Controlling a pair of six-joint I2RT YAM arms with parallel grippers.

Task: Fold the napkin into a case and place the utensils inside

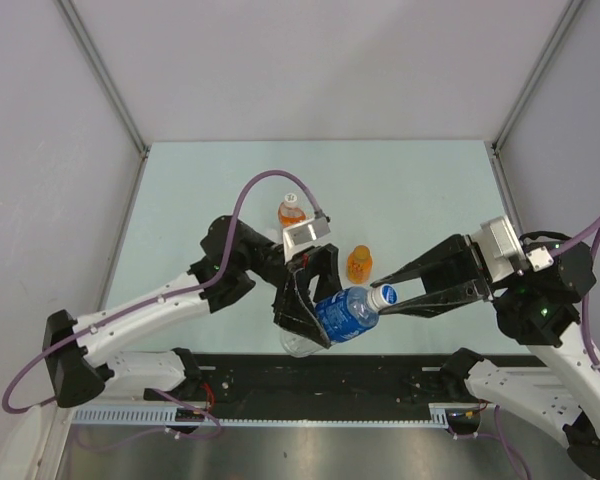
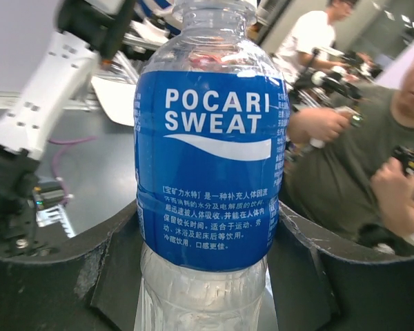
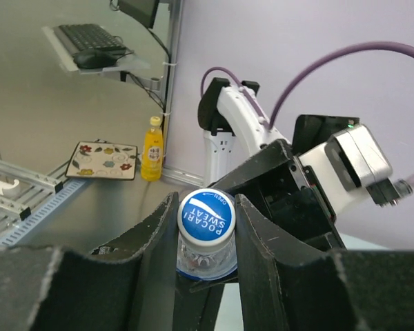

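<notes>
No napkin or utensils show in any view. A clear plastic bottle with a blue Pocari Sweat label is held tilted above the table's near edge, between both arms. My left gripper is shut on the bottle's body; in the left wrist view the bottle fills the gap of that gripper, with both black fingers against its sides. My right gripper is shut on the bottle's blue-and-white cap. In the right wrist view the cap sits squeezed in that gripper.
Two small orange drink bottles stand on the pale green table, one behind the left wrist and one just behind the held bottle. Grey enclosure walls surround the table. A black strip runs along the near edge. People are outside the cell.
</notes>
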